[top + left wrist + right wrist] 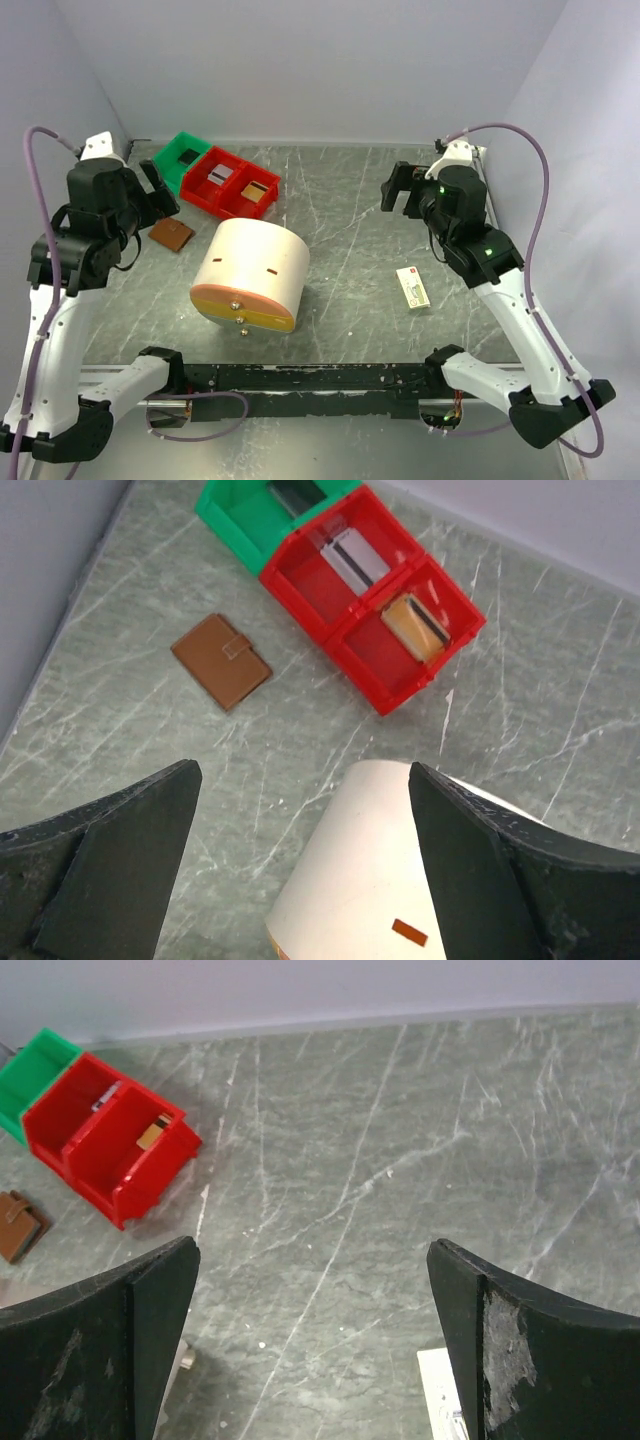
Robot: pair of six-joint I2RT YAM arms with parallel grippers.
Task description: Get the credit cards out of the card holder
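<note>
While both arms stand raised off the table (350,250), neither pincer holds anything.

Left arm: elbow folded high at the table's left edge, wrist tipped down toward the left-rear area. Left pincer (160,198) is spread wide, its fingers (110,870) well apart with only bare table and part of the drum showing between them.

Right arm: links rise from the near-right base and the wrist is turned in toward the middle of the table. Right pincer (400,200) is likewise spread, its fingers (530,1350) empty.

Card holder (221,661): brown and shut, with the clasp tab folded over its edge, lying flat on the table. It sits ahead of and below the left pincer, toward the left finger's side, not touching it. In the right wrist view it shows only at the left border (18,1225), well apart from the right pincer.

Cards: a grey card (352,560) with a dark stripe leans in the left red bin (300,580). A tan card (415,625) leans in the right red bin (400,680). The green bin (235,510) holds a dark card. The three bins sit touching in a row, beyond the holder and to its right.

A cream drum (250,265) lies on its side near the holder. A cream box (412,287) lies near the right arm.
</note>
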